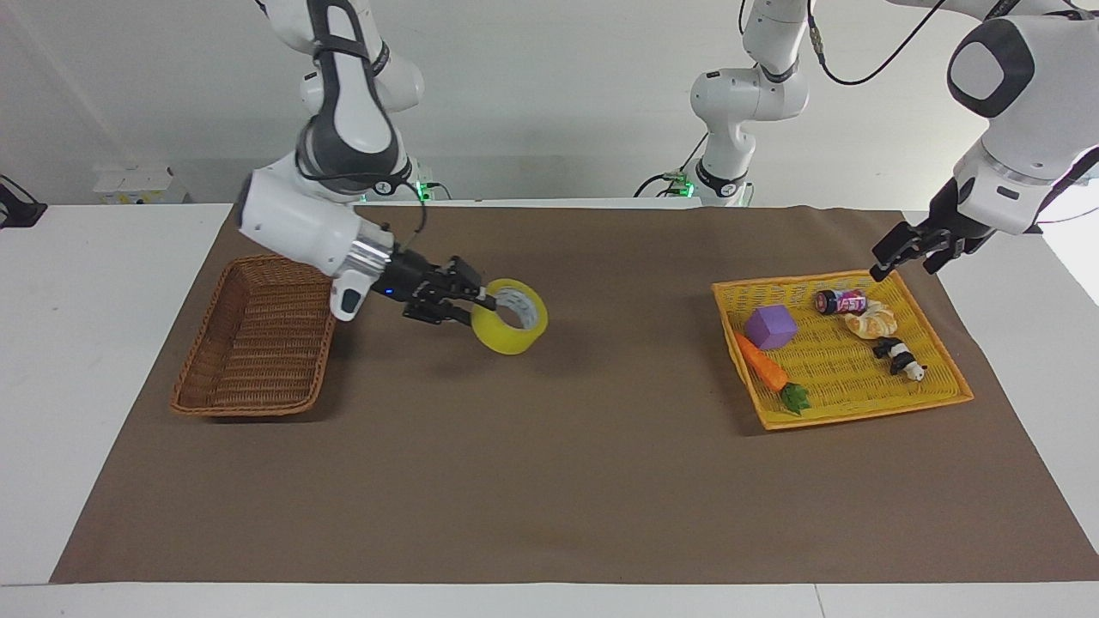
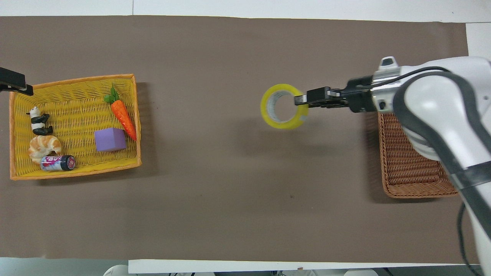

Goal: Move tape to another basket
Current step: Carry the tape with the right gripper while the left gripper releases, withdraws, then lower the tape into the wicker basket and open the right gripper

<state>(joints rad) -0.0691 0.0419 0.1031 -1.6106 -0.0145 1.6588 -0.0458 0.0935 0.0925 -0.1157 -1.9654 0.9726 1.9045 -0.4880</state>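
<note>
The yellow tape (image 1: 506, 336) hangs in the air over the brown mat, still well short of the wicker basket (image 1: 197, 360). My right gripper (image 1: 488, 300) is shut on the roll's rim, one finger inside the core. In the overhead view the tape (image 2: 268, 115) is held by the right gripper (image 2: 301, 100) well to the left of the basket (image 2: 418, 193), which my right arm partly covers. My left gripper (image 1: 910, 249) is open and empty, raised over the edge of the yellow tray at the left arm's end; only its tip (image 2: 11, 82) shows in the overhead view.
The yellow mesh tray (image 1: 859, 410) holds a purple cube (image 1: 770, 327), a carrot (image 1: 760, 365), a can (image 1: 840, 301), a croissant (image 1: 869, 323) and a panda figure (image 1: 900, 356). The wicker basket has nothing in it.
</note>
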